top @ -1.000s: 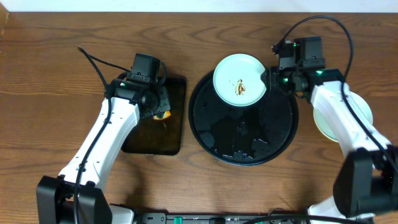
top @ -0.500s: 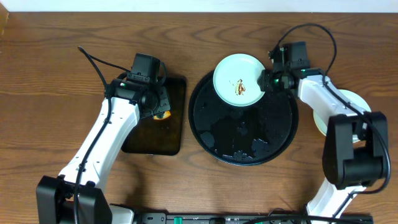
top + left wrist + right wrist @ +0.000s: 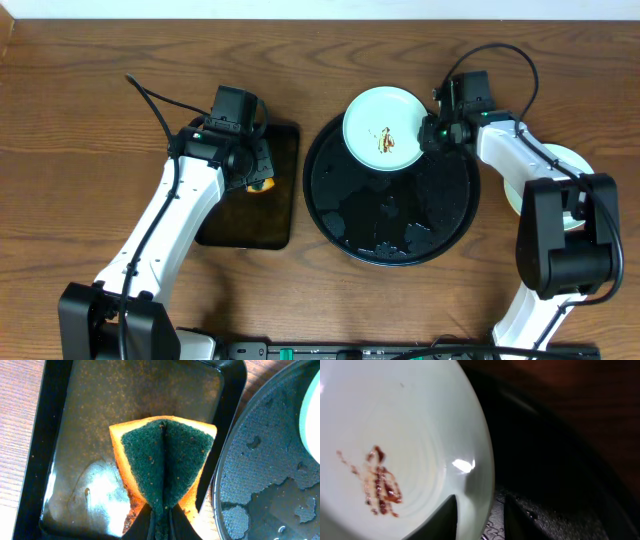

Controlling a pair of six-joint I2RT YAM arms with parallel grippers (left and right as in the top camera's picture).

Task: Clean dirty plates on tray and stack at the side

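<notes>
Overhead: round black tray (image 3: 392, 235) mid-desk (image 3: 80, 120), wet patches on surface. Mint plate (image 3: 386, 128) on tray's far part, brown sauce smear (image 3: 384, 141) at centre. Right hand (image 3: 428, 135) at plate's right rim. Right wrist view: fingers (image 3: 449, 519) spread, straddling rim, gap showing beside it. Left hand (image 3: 160, 521) pinching folded sponge (image 3: 162, 460), green face out, over rectangular tray (image 3: 55, 435). Second pale plate (image 3: 578, 160) on desk right of round tray, partly under right arm.

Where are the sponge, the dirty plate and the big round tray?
sponge (image 3: 165, 460), left wrist view, green scrubbing face
dirty plate (image 3: 386, 115), overhead view, middle above smear
round black tray (image 3: 385, 225), overhead view, bare wet floor
</notes>
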